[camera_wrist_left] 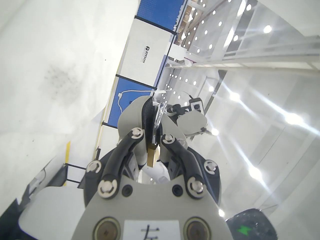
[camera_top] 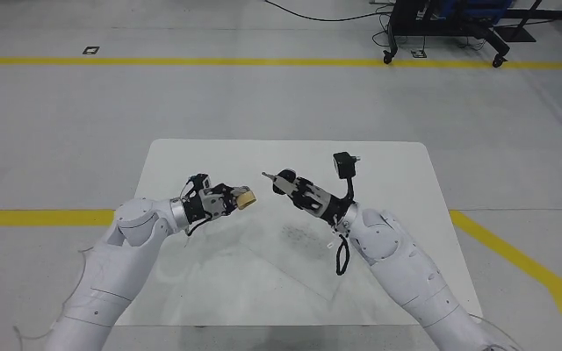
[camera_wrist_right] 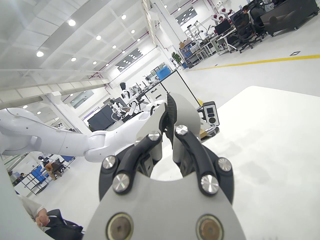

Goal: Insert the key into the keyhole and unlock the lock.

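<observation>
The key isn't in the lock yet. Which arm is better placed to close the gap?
Right, probably. The right claw holds the key, tip free, apart from the lock. The left claw grips the lock above the table and can simply steady it.

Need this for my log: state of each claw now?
Left claw: closed on the lock.
Right claw: closed on the key.

The lock (camera_wrist_left: pixel 151 157) looks brass, its shackle (camera_wrist_left: pixel 159 116) shiny metal; the table (camera_top: pixel 395 175) matt white.
</observation>
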`<state>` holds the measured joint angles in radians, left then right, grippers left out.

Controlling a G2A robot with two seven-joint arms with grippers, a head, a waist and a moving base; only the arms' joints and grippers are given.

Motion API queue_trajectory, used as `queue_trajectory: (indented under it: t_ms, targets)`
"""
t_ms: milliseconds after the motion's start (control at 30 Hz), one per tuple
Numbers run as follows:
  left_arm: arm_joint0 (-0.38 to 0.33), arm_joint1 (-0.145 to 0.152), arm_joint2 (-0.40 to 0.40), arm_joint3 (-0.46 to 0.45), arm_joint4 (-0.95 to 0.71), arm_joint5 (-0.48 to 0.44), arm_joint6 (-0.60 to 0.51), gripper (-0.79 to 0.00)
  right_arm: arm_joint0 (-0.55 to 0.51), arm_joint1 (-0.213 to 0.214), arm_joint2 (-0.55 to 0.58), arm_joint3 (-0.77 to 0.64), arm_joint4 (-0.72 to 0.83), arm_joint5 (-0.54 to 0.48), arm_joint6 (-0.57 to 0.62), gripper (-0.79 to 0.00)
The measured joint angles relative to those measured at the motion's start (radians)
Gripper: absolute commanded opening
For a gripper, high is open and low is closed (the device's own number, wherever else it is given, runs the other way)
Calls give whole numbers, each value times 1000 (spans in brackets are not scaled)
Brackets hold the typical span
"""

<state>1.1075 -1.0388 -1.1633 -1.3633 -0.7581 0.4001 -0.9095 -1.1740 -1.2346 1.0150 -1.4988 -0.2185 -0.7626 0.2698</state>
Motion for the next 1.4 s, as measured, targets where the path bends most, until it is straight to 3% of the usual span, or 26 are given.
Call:
queue_trajectory:
  t_ms: [67,200,333,500,867,967,1200,1400]
  targets:
    - [-32,-1,12,28,-24,73,11,-785,12,8,21,-38,-55,-22,44,-785]
    - [-103,-9,50,75,-13,180,-34,-785,-2,38,114,-220,-353,-4,161,-785]
    - [-167,-22,97,99,-17,204,-75,-785,-56,65,186,-445,-652,16,289,-785]
    - [-220,-38,154,128,-1,186,-87,-785,-101,77,150,-651,-968,80,477,-785]
    - [-213,-38,148,126,-4,185,-70,-785,-102,76,148,-656,-972,88,476,-785]
    - [-211,-34,133,87,-2,192,-47,-785,-98,77,143,-661,-981,82,476,-785]
    - [-200,-31,124,94,-10,208,-42,-785,-1,70,-44,-698,-1394,53,644,-785]
    - [-212,-36,145,89,19,219,14,-785,63,44,-206,-673,-1569,98,689,-785]
